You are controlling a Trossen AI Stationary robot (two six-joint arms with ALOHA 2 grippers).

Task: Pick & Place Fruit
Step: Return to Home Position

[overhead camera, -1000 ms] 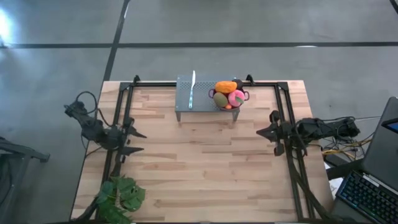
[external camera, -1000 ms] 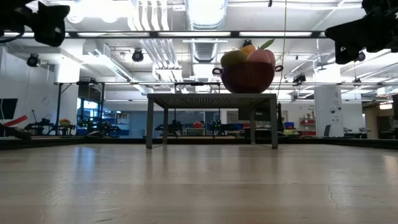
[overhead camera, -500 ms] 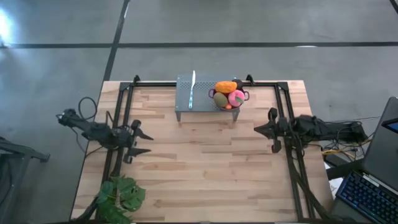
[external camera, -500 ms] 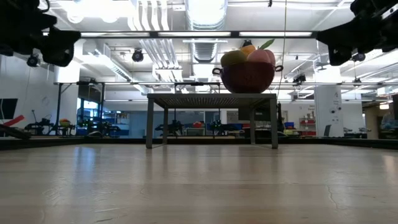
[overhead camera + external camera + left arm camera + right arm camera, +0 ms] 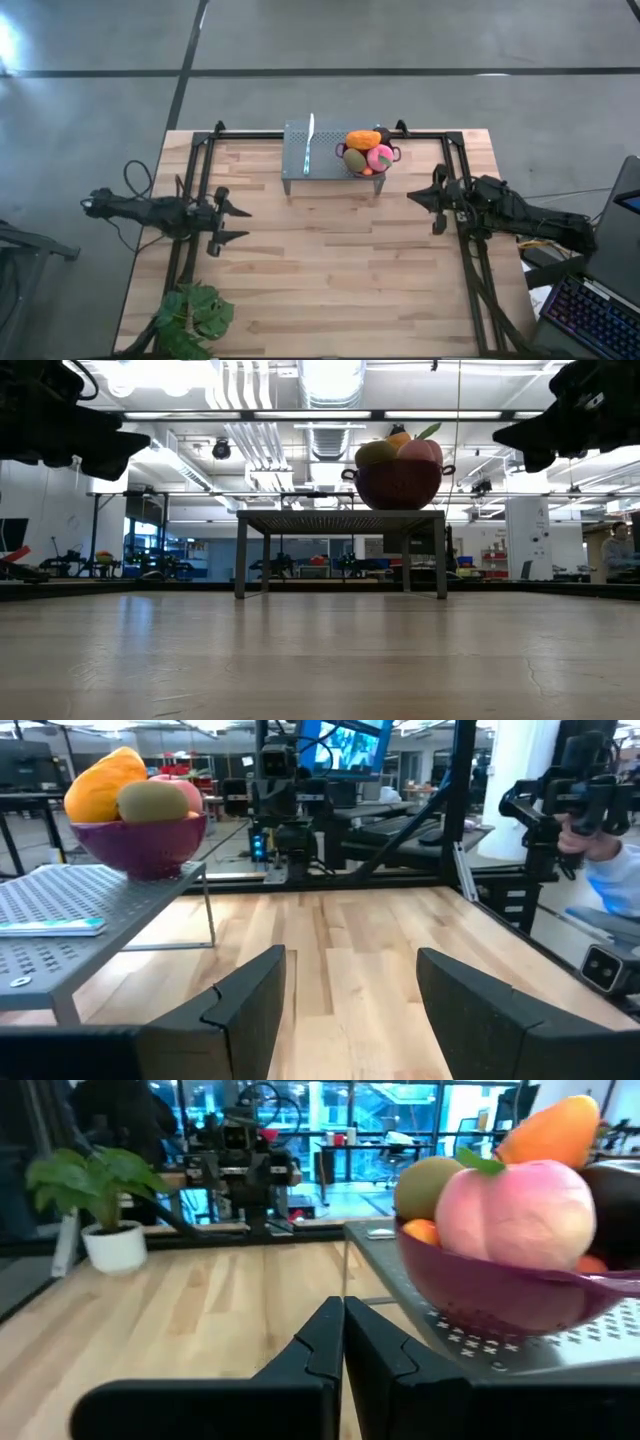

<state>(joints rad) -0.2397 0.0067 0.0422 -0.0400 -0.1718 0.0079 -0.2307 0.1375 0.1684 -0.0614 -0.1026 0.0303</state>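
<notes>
Fruit [image 5: 366, 152] sits heaped in the purple bowl [image 5: 500, 1300] on the grey perforated shelf [image 5: 298, 162], pink piece [image 5: 510, 1215] and orange piece [image 5: 548, 1132] on top. The left gripper [image 5: 238, 223] hovers above the wood with its 2 fingers spread wide and nothing between them; the shelf stands well apart from it, across the table. The right gripper [image 5: 412, 196] hangs nearer the bowl, its 2 fingers pressed together, empty. A pale knife [image 5: 311, 133] lies on the shelf beside the bowl. A leafy plant [image 5: 195, 312] lies near the left gripper.
</notes>
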